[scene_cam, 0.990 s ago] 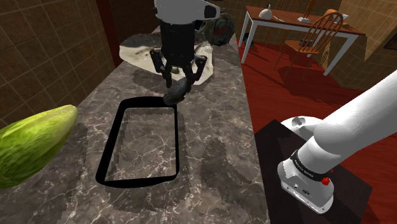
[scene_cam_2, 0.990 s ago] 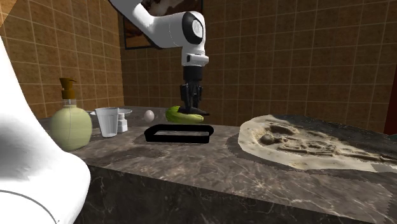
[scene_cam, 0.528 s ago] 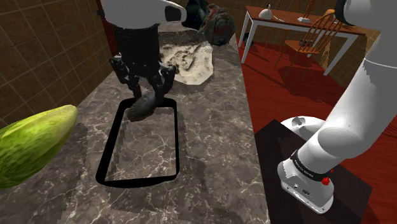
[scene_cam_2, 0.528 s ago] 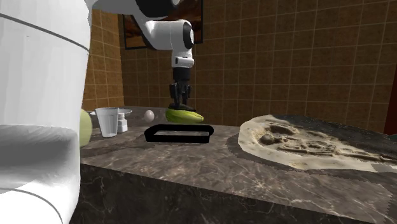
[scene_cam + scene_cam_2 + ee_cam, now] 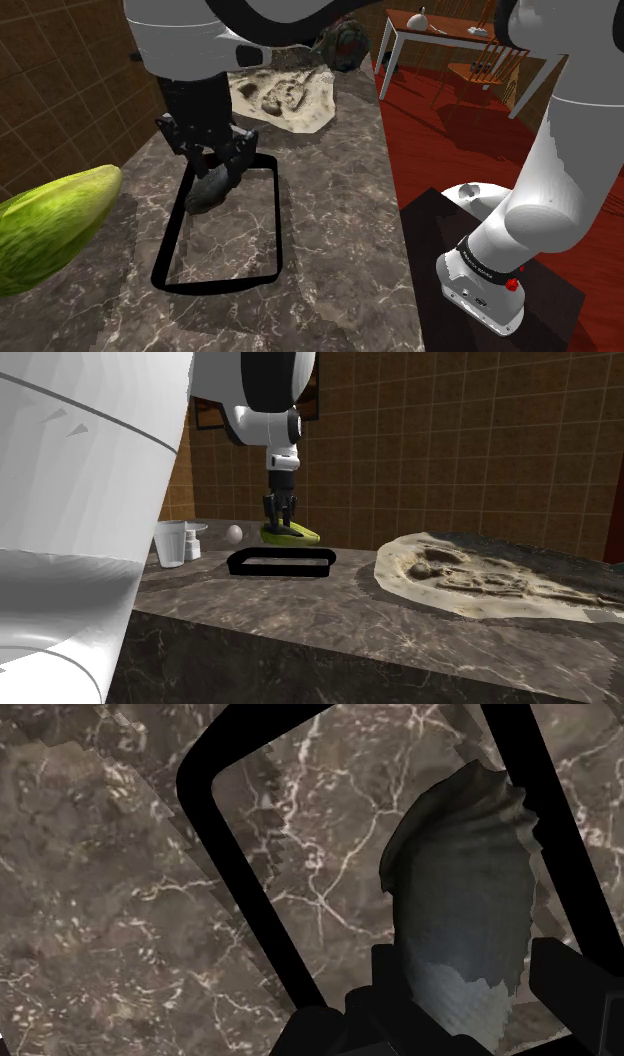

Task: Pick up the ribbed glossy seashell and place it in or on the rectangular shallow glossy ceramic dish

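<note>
Pincer (image 5: 214, 168) is pinching the dark grey ribbed seashell (image 5: 208, 190). In the wrist view both black fingers (image 5: 398, 994) sit hard against the shell's flanks, with its ribbed end sticking out past the tips.

The shell is up in the pincer, not set down. It hangs over the black-rimmed rectangular shallow dish (image 5: 279, 225). In the shoulder view it overlaps the dish's left rim near the far end. In the wrist view it sits over the dish floor between the two long rims. Cannot tell how much gap there is between shell and dish.

The dish lies flat on the dark veined marble surface (image 5: 335, 230); its floor shows the same marble pattern.

Other items:
- a beige slab with fossil-like relief (image 5: 285, 95) lies on the surface beyond the dish's far end
- a yellow-green elongated object (image 5: 50, 228) is at the shoulder view's left edge, apart from the dish
- in the second exterior view, a translucent cup (image 5: 171, 542) and a small pale ball (image 5: 234, 533) stand left of the dish

Off the surface, on the red floor: a white-legged table with a reddish top (image 5: 455, 35) and a wooden chair (image 5: 500, 55). The arm's base sits on the black box stand (image 5: 540, 300).
</note>
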You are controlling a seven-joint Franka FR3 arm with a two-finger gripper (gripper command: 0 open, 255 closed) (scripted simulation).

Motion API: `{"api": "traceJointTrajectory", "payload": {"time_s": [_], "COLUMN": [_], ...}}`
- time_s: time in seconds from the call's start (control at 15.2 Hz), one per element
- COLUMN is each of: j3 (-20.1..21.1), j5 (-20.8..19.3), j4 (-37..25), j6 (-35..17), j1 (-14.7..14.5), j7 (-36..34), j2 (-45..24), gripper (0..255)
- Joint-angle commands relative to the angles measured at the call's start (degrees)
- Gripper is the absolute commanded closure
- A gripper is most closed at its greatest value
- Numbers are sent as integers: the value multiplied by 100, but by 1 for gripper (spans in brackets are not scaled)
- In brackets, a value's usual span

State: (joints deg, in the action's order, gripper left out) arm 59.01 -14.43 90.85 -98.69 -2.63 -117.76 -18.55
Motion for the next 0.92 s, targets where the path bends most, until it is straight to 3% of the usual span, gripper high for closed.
{"api": "traceJointTrajectory", "payload": {"time_s": [0.0,0.4,0.86], "j3": [-8,-52,-52], "j5": [-12,-89,-89], "j4": [128,558,558], "j6": [-133,-590,-590], "j1": [16,47,47], "j7": [-11,-63,-62], "j2": [-8,-72,-72], "gripper": [255,255,255]}}
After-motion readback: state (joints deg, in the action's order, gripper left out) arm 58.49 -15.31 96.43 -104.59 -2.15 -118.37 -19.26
